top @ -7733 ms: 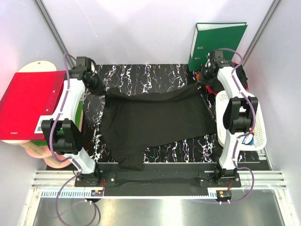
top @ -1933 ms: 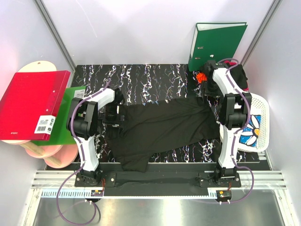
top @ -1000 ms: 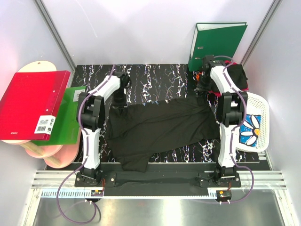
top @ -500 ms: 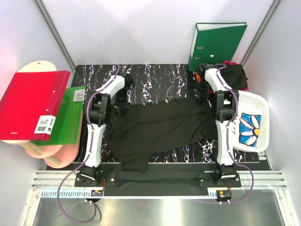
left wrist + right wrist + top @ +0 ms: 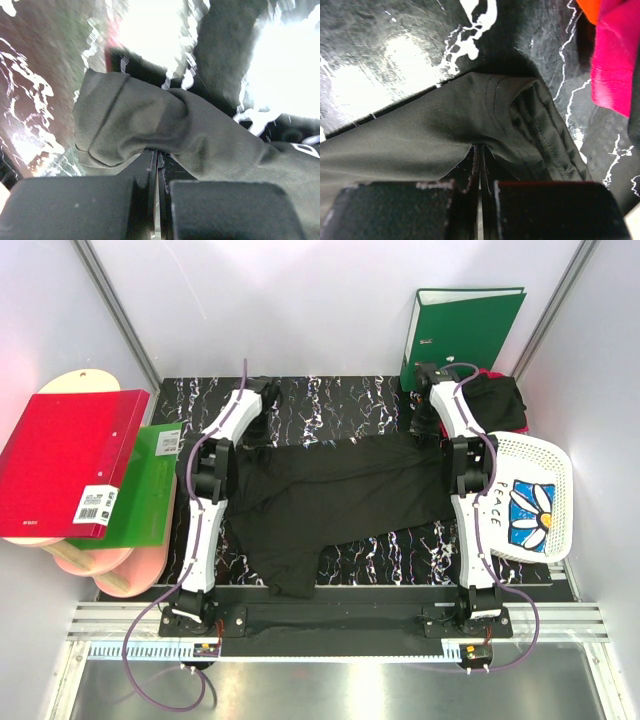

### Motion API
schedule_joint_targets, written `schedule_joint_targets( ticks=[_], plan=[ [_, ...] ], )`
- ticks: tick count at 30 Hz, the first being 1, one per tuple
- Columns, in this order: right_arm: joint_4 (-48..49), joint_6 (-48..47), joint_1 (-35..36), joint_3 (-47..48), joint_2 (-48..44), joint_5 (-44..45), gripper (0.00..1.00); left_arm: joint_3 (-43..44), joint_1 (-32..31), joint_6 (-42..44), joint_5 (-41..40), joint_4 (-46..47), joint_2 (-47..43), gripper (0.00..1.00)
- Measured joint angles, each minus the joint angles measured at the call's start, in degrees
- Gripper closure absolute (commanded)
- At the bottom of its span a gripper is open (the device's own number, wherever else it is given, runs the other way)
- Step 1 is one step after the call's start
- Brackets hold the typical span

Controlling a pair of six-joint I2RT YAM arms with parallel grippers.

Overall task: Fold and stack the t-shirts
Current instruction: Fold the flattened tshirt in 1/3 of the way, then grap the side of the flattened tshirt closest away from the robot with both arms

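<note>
At 1 o'clock you have a green ring binder (image 5: 462, 332) (standing upright), a white lattice basket (image 5: 530, 455) at 3, and a red binder (image 5: 62, 465) at 9.

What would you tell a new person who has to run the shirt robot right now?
Left gripper: jaws shut on the black shirt's far-left corner.
Right gripper: jaws shut on its far-right corner.
The shirt lies across the table, folded in half lengthwise. More shirts are heaped at the far right; a daisy-print one lies in the basket.
Done: shirt folded in half. Left: finish folding it, then fold and stack the others.
</note>
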Motion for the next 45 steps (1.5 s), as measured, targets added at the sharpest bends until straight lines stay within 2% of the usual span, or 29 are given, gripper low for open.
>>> schedule_joint_targets(
  ticks=[4, 7, 10, 11, 13, 14, 16, 17, 18, 20, 21, 22, 23, 24, 25, 29, 34, 37, 38, 41, 44, 45],
  plan=[
    [0.33, 0.46, 0.31, 0.24, 0.11, -0.13, 1.00, 4.46, 2.16, -0.79, -0.09, 0.57, 2.56, 1.00],
    [0.74, 0.31, 0.61, 0.26, 0.11, -0.55, 0.90, 7.65, 3.91, -0.79, -0.07, 2.43, 3.93, 1.00],
    [1.51, -0.22, 1.07, 0.17, -0.17, -1.33, 0.86, 9.79, 5.07, -0.31, -0.20, 4.31, 4.72, 1.00],
    [1.92, -0.42, 1.22, -0.22, -0.68, -1.64, 0.78, 10.23, 5.33, -0.13, -0.24, 4.92, 4.94, 1.00],
    [3.23, -0.94, 1.60, -2.62, -3.02, -1.99, 0.77, 10.60, 5.62, 0.11, -0.22, 5.95, 5.14, 1.00],
    [3.61, -1.22, 1.79, -4.09, -5.01, -2.21, 0.71, 10.67, 5.64, 0.31, -0.22, 6.49, 5.22, 1.00],
    [4.33, -1.64, 2.03, -6.23, -9.22, -2.71, 0.70, 10.67, 5.60, 0.52, -0.17, 7.50, 5.38, 1.00],
    [4.87, -1.81, 2.05, -7.45, -12.04, -2.86, 0.64, 10.67, 5.60, 0.76, -0.13, 7.93, 5.42, 1.00],
    [5.09, -2.01, 2.05, -8.44, -15.02, -3.08, 0.63, 10.67, 5.60, 1.01, 0.00, 8.41, 5.42, 1.00],
    [6.64, -2.38, 2.08, -10.99, -20.83, -3.32, 0.47, 10.64, 5.42, 1.88, 0.13, 9.90, 5.33, 0.97],
    [7.41, -2.71, 2.08, -12.76, -24.33, -3.72, 0.27, 10.45, 5.25, 2.27, 0.22, 10.73, 5.16, 0.70],
    [7.89, -2.67, 2.08, -13.99, -26.60, -4.09, 0.18, 9.79, 5.09, 2.89, 0.28, 11.74, 4.57, 0.56],
    [9.33, -2.89, 2.08, -16.39, -29.59, -4.39, 0.08, 8.87, 4.96, 3.78, 0.33, 12.52, 3.72, 0.36],
    [10.10, -3.17, 2.05, -18.62, -32.17, -4.68, 0.01, 7.23, 4.76, 4.39, 0.42, 13.73, 2.36, 0.05],
    [11.10, -3.34, 2.08, -21.14, -34.49, -4.76, 0.00, 4.81, 4.50, 5.14, 0.46, 15.06, 0.15, 0.01],
    [14.19, -3.69, 2.08, -31.01, -40.37, -5.55, 0.00, -4.42, 2.27, 8.02, -1.05, 17.31, -11.02, 0.01],
    [15.63, -3.89, 2.08, -40.70, -43.21, -5.81, 0.00, -15.41, -1.86, 9.53, -1.40, 21.24, -29.11, 0.01],
    [15.89, -3.87, 2.08, -44.81, -44.61, -6.45, 0.00, -25.88, -2.84, 8.24, 0.74, 22.69, -40.81, 0.11],
    [16.17, -3.87, 2.08, -46.23, -45.42, -6.75, 0.00, -29.00, -2.73, 7.61, 1.51, 22.58, -43.52, 0.18],
    [16.44, -3.82, 2.08, -49.37, -48.19, -7.69, 0.00, -43.47, -2.03, 4.59, 5.64, 22.71, -52.39, 0.28],
    [16.50, -3.48, 2.08, -51.91, -50.93, -8.31, 0.02, -57.99, -2.10, 1.68, 10.97, 20.46, -58.82, 0.28],
    [16.65, -3.13, 2.08, -52.74, -51.71, -8.48, 0.03, -60.11, -2.56, 1.20, 12.00, 19.37, -59.80, 0.26]
  ],
)
